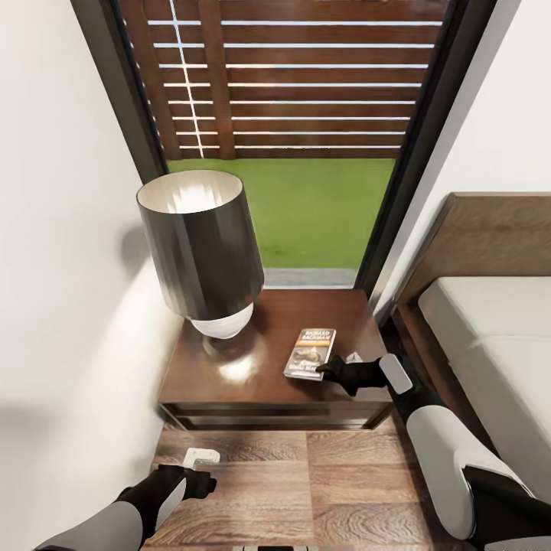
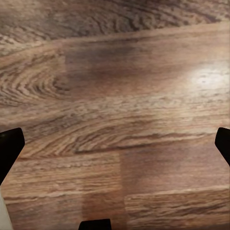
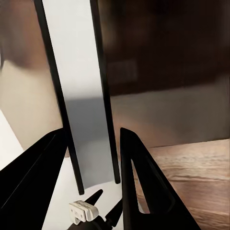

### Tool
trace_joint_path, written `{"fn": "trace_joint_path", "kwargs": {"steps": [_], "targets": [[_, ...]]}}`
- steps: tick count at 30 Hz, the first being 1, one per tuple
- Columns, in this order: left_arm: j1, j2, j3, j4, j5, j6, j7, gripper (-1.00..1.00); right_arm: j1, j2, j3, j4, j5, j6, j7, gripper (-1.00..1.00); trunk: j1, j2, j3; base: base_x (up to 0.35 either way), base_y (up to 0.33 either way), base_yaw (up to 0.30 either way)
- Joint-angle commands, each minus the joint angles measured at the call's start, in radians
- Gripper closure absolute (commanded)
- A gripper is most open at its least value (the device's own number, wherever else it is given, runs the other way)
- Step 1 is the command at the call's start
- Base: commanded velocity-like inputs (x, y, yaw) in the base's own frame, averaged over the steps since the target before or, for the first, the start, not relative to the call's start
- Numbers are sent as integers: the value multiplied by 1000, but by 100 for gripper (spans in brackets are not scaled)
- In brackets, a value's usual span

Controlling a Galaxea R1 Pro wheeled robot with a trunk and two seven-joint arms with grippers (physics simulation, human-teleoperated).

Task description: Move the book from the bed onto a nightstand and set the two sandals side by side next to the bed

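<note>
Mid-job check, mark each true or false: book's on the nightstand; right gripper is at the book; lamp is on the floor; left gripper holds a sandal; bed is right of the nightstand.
1. The book lies on the nightstand: true.
2. The right gripper is at the book's near edge: true.
3. The lamp stands on the floor: false, it stands on the nightstand.
4. The left gripper holds a sandal: false, it is open over bare floor.
5. The bed is right of the nightstand: true.

A dark-shaded lamp point(image 1: 200, 249); grass point(image 1: 306, 207) and slatted fence point(image 1: 306, 76) outside
</note>
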Motion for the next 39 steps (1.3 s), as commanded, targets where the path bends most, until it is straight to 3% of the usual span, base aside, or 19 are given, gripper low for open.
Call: {"fn": "trace_joint_path", "kwargs": {"steps": [1, 15, 24, 39], "targets": [[0, 0, -8, -2, 8, 5, 0, -100, -2, 0, -5, 0, 9, 5, 8, 100, 0, 0, -1, 0, 0, 0], [0, 1, -8, -2, 8, 5, -1, -100, -20, 0, -6, 1, 9, 5, 7, 100, 0, 0, -1, 0, 0, 0], [0, 0, -8, -2, 8, 5, -1, -100, -31, 0, -6, 2, 9, 5, 6, 100, 34, -63, -29, 0, 0, 0], [0, 0, -9, -2, 8, 5, -1, -100, -70, 0, -11, 79, 8, 3, -42, 100, 34, -63, -29, 0, 0, 0]]}}
